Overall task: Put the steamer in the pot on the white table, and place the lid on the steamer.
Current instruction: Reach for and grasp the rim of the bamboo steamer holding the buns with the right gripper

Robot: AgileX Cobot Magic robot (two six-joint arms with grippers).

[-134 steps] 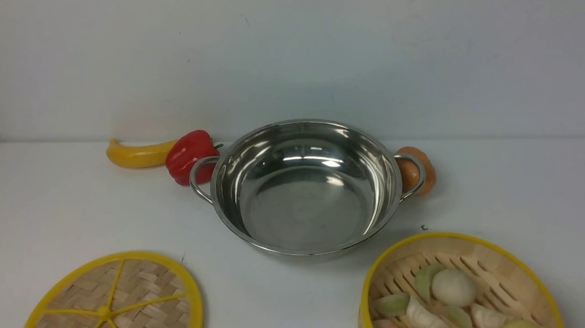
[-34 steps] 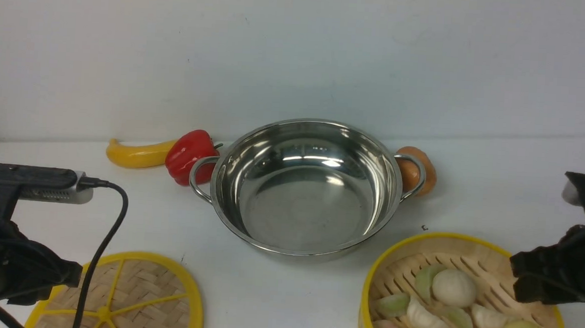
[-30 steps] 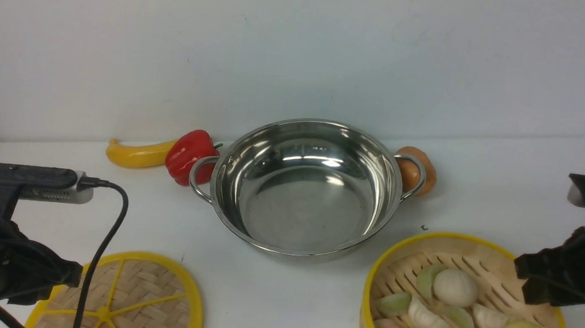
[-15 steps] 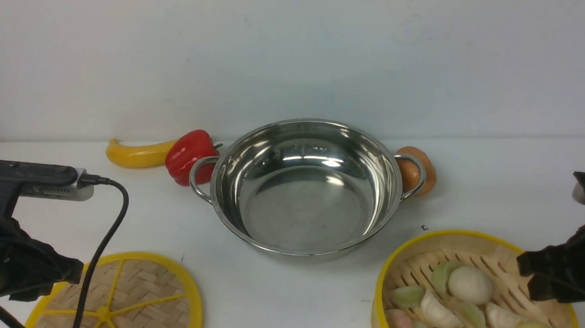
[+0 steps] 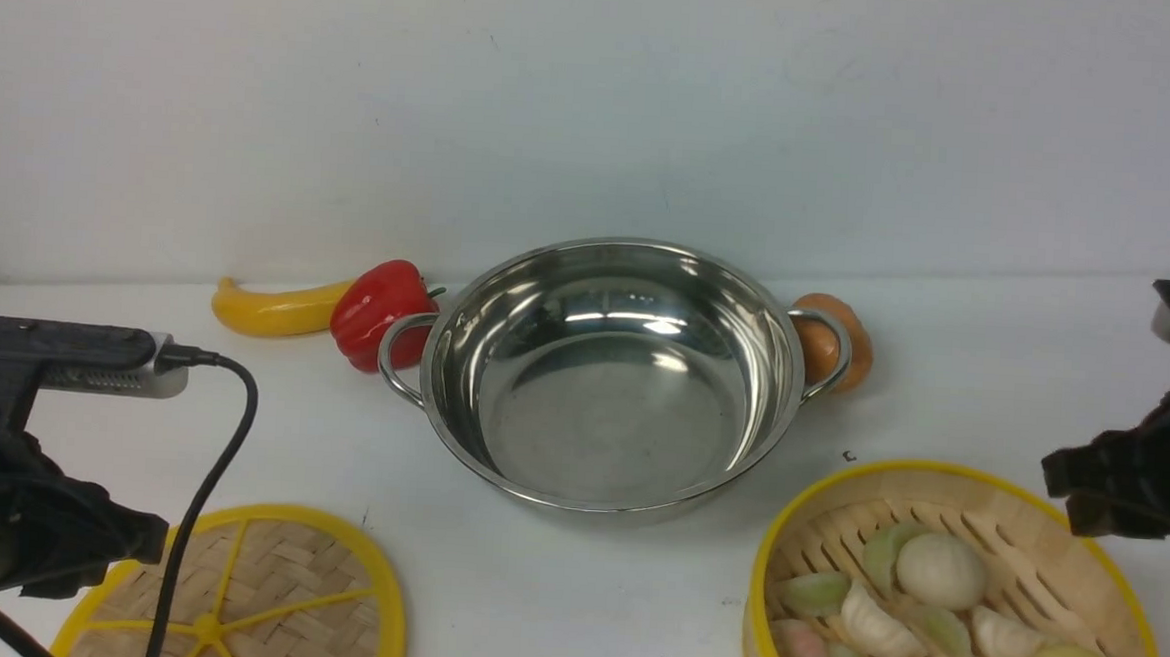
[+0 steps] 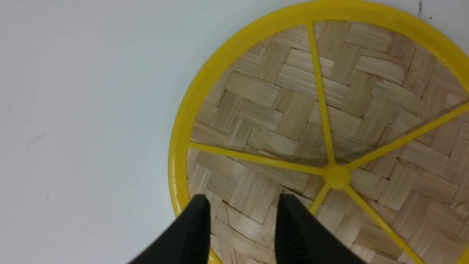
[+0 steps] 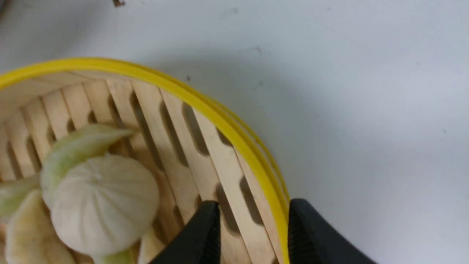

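Bamboo-slatted round steamer (image 5: 922, 491) with yellow rim sits on the white worktop (image 5: 339, 436), near the shiny steel pot (image 5: 503, 364), not in it. Right tool (image 7: 253, 205), released, straddles its rim: next, clench and lift. Left tool (image 6: 242, 200), released, hangs over the flat woven yellow-spoked lid (image 6: 293, 110). Since a second ago the steamer has slid slightly rightward.

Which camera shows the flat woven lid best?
The left wrist view: the lid fills it, weave, spokes and hub sharp. The front view shows only part, cut by the frame and crossed by a cable. The right wrist view misses it.
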